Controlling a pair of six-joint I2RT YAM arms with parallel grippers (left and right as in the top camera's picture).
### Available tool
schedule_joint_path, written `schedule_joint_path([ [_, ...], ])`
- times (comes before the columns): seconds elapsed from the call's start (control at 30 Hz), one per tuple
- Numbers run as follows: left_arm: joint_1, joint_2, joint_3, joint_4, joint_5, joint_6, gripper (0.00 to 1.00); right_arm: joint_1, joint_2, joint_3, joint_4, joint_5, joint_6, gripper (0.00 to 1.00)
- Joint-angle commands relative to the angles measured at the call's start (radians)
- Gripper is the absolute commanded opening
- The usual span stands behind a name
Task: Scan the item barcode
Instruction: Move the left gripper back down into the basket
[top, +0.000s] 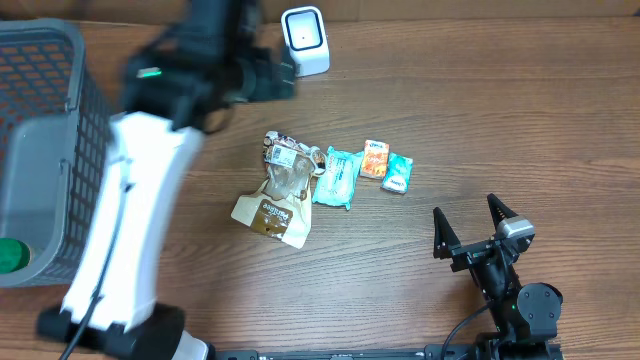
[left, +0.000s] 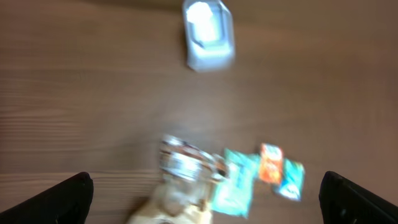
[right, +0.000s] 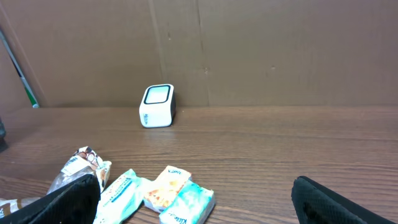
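Four packets (top: 337, 177) lie clustered together, well apart from the white scanner (top: 304, 40).

Mock shop checkout, staged in a lab or test room. Signs:
- small white barcode scanner (top: 304, 40) standing on a wood-grain surface (top: 520, 110)
- grey mesh shopping basket (top: 40, 75) at the left edge
- retail-style packets in a loose row: brown pouch (top: 277, 195), teal pack (top: 337, 177), orange sachet (top: 374, 159), small teal sachet (top: 398, 173)

Not a real store: plain brown cardboard sheets (right: 249, 50) form the back wall, and a white robot arm (top: 130, 230) reaches over the surface.
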Motion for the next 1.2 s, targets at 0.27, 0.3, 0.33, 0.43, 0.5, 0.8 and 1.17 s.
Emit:
schedule_joint_path([
  [0.27, 0.617, -0.105, 0.033, -0.154, -0.021, 0.015, 1.0, 0.004, -0.007, -0.011, 0.006, -0.005, 0.004, 1.0],
  [0.3, 0.653, -0.103, 0.027, -0.154, -0.022, 0.015, 1.0, 0.004, -0.007, -0.011, 0.006, -0.005, 0.004, 1.0],
  [0.33, 0.692, -0.101, 0.018, -0.154, -0.022, 0.015, 1.0, 0.004, -0.007, -0.011, 0.006, -0.005, 0.004, 1.0],
  [0.43, 0.78, -0.094, -0.026, -0.153, -0.023, 0.004, 1.0, 0.004, -0.007, -0.011, 0.005, -0.005, 0.004, 1.0],
  [0.5, 0.821, -0.09, -0.07, -0.144, -0.024, 0.004, 1.0, 0.004, -0.007, -0.011, 0.005, -0.005, 0.004, 1.0],
  [0.8, 0.991, -0.089, -0.355, -0.003, -0.056, -0.028, 1.0, 0.004, -0.007, -0.011, 0.006, -0.005, 0.004, 1.0],
  [1.17, 1.104, -0.088, -0.638, 0.248, -0.119, 0.161, 1.0, 0.004, -0.007, -0.011, 0.006, -0.005, 0.004, 1.0],
])
